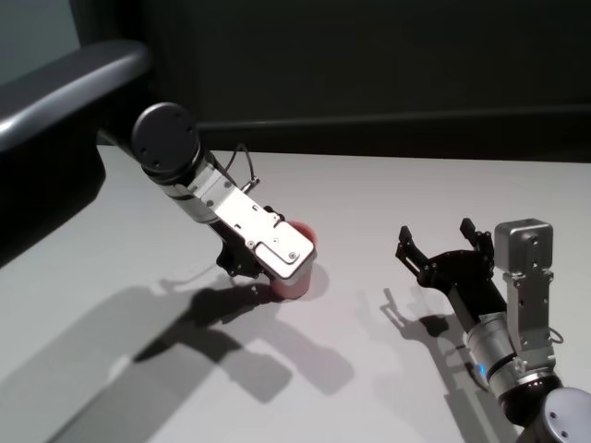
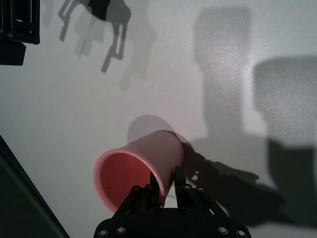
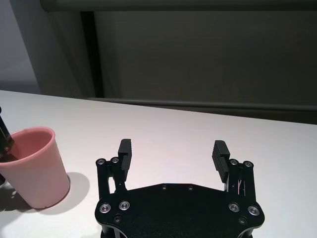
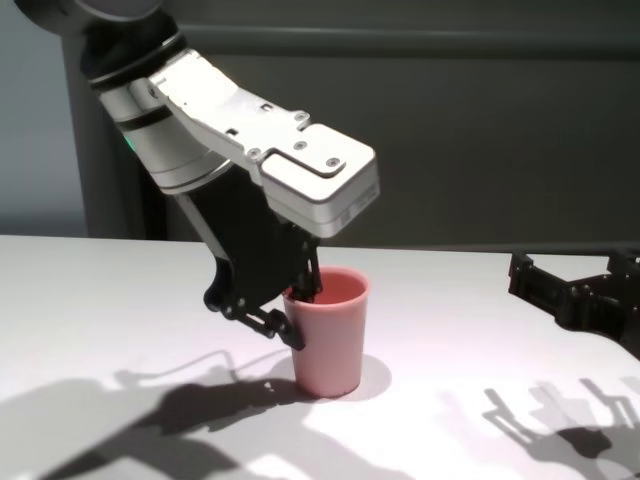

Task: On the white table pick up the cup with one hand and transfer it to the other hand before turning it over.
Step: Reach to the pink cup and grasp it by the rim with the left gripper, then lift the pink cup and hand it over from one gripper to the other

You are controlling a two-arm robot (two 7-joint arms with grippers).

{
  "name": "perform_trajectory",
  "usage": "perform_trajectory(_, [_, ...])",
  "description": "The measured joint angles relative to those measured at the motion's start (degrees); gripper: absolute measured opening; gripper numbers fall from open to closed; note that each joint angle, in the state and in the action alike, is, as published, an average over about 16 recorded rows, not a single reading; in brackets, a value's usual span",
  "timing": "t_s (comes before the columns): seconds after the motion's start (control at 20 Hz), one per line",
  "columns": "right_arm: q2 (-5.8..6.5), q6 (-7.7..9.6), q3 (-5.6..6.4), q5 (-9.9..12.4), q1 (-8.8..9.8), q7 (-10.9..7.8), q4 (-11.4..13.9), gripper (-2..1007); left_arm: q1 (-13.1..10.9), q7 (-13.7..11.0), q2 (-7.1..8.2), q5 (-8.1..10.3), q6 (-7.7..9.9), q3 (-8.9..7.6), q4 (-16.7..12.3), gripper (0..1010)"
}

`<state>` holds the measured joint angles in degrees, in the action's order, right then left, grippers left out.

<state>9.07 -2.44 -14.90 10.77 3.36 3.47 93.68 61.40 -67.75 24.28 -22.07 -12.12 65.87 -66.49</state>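
Observation:
The pink cup stands upright on the white table, left of centre. My left gripper, on the green-lit wrist, reaches down over it and is closing on the cup's wall. The left wrist view shows one finger inside the rim and one outside the cup. The chest view shows the same gripper at the cup. My right gripper, on the blue-lit wrist, is open and empty, held above the table to the cup's right. It points toward the table's far edge.
A dark wall runs behind the table's far edge. A grey curved body and a dark mass stand at the far left. Bare tabletop lies between the cup and the right gripper.

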Motion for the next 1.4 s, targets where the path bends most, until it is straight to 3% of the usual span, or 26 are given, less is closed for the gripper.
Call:
perform_trajectory(0.4, [0.0, 0.0, 0.0, 0.0, 0.0, 0.0, 0.0, 1002, 0.0, 0.0, 0.01, -0.01, 0.0, -0.01, 0.0, 81])
perform_trajectory(0.85, [0.0, 0.0, 0.0, 0.0, 0.0, 0.0, 0.0, 1002, -0.2, 0.3, 0.17, 0.47, 0.17, -0.22, -0.2, 52])
perform_trajectory(1.15, [0.0, 0.0, 0.0, 0.0, 0.0, 0.0, 0.0, 1002, -1.0, 1.4, 0.97, 2.64, 1.03, -1.3, -0.9, 52])
perform_trajectory(1.4, [0.0, 0.0, 0.0, 0.0, 0.0, 0.0, 0.0, 1002, -2.5, 3.3, 2.26, 5.96, 2.39, -3.01, -2.1, 52])
